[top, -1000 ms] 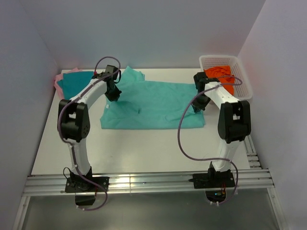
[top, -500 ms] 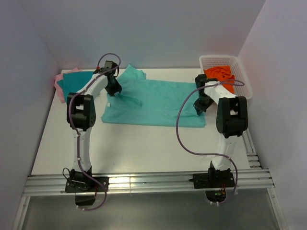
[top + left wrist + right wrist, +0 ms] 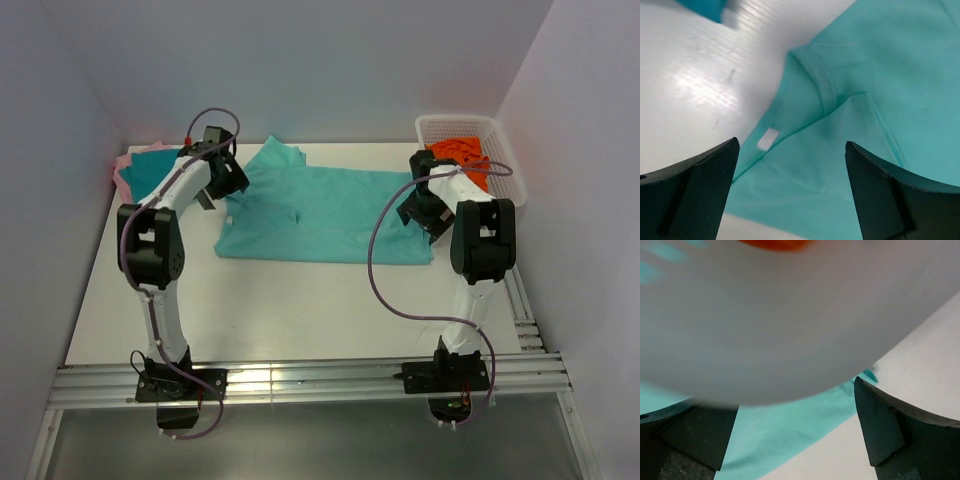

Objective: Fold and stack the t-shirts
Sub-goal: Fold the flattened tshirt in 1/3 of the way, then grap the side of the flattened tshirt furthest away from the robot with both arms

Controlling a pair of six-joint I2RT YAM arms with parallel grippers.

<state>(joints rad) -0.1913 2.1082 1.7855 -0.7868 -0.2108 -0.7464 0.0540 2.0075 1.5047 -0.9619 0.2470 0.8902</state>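
Note:
A light mint-green t-shirt (image 3: 320, 215) lies folded lengthwise across the middle of the white table. My left gripper (image 3: 222, 185) hovers open over its left end, and between the wide jaws I see a sleeve hem and a small white label (image 3: 768, 138) on the mint-green t-shirt (image 3: 880, 75). My right gripper (image 3: 418, 212) stands open at the shirt's right end, above its edge (image 3: 785, 435), with nothing between the jaws. A darker teal t-shirt (image 3: 152, 170) lies folded on a pink t-shirt (image 3: 122, 163) at the far left corner.
A white mesh basket (image 3: 490, 135) holding an orange cloth (image 3: 462, 157) stands at the back right, close behind the right gripper; its blurred wall (image 3: 790, 315) fills the top of the right wrist view. White walls enclose the table on three sides.
Both grippers have opened and let go of the mint-green t-shirt, which has dropped flat. The left gripper has moved left and back; the right one has shifted slightly toward the basket.

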